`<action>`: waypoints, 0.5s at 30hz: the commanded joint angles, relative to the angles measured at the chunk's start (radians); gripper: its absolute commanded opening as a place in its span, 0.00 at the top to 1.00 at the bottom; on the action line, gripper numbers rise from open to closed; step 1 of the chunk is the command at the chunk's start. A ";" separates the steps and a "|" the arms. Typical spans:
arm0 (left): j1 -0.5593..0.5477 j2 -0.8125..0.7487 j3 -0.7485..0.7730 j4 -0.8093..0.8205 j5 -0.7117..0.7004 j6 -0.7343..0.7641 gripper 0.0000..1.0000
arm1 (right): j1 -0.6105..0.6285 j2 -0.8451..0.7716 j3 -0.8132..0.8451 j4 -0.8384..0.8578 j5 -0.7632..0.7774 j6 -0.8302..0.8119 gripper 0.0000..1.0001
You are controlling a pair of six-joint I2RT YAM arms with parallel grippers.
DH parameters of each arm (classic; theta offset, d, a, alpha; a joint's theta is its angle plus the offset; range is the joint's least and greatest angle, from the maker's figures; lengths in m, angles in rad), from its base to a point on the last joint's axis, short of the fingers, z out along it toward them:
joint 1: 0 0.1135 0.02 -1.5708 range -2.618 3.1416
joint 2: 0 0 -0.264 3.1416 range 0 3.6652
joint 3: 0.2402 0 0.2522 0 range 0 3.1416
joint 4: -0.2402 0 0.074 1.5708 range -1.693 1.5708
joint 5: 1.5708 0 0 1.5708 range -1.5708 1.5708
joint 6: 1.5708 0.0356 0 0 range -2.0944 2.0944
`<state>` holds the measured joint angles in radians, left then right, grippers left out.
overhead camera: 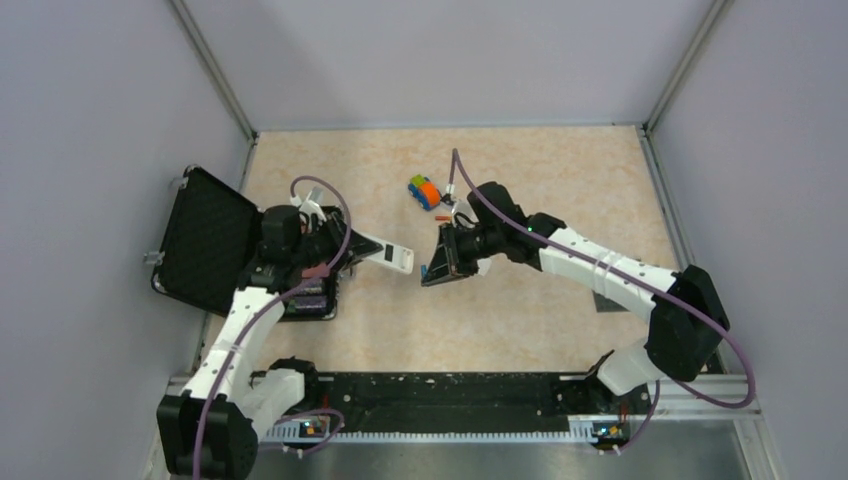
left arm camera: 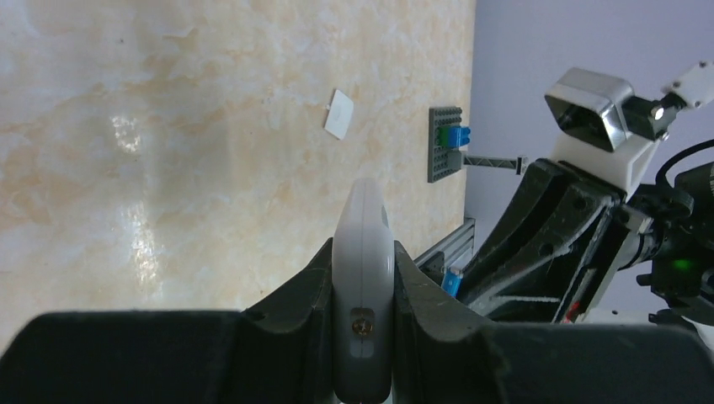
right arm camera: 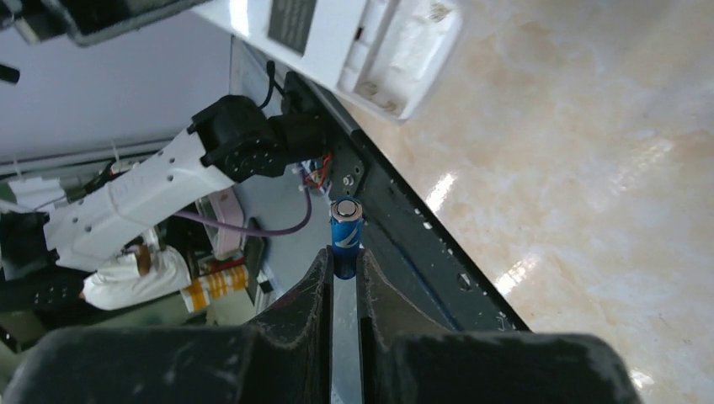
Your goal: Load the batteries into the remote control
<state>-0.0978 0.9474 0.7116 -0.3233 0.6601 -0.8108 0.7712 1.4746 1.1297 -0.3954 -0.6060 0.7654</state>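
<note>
In the top external view the left tool (overhead camera: 358, 248) is clamping the remote control (overhead camera: 392, 258) at centre-left of the frame. The remote's long axis is running left to right, and its free white end is pointing at the right tool (overhead camera: 437, 268), which is hanging just beside it with a small gap between them. The blue battery (overhead camera: 424, 271) is showing at the right tool's lower-left tip, the toy car (overhead camera: 425, 192) is sitting farther up the bench (overhead camera: 560, 180), and the second battery is too small to pick out with confidence. In the left wrist view the fingers are closing on the remote control (left arm camera: 362, 278), which is standing edge-on at bottom centre. The blue battery (left arm camera: 453, 282) is peeking out low right of it, and a small white piece (left arm camera: 340, 114), possibly the cover, is lying on the bench above. In the right wrist view the right tool (right arm camera: 343, 257) is gripping the blue battery (right arm camera: 345, 234) by its lower end, with its long axis pointing straight up the frame. The remote's open battery bay (right arm camera: 404, 55) is facing it from the upper centre, up and slightly to the right and not yet touching. The bay seems to be lying on a slant to the battery, so the next move is probably calling for a turn to line up the two axes, and the right arm is the one placed to make it.
</note>
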 commanded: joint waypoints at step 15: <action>-0.040 -0.021 0.033 0.062 0.135 0.186 1.00 | 0.052 0.067 0.095 0.066 -0.040 0.032 1.00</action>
<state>-0.1333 0.9680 0.7120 -0.2855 0.7528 -0.7025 0.8219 1.5089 1.1698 -0.3721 -0.6266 0.7719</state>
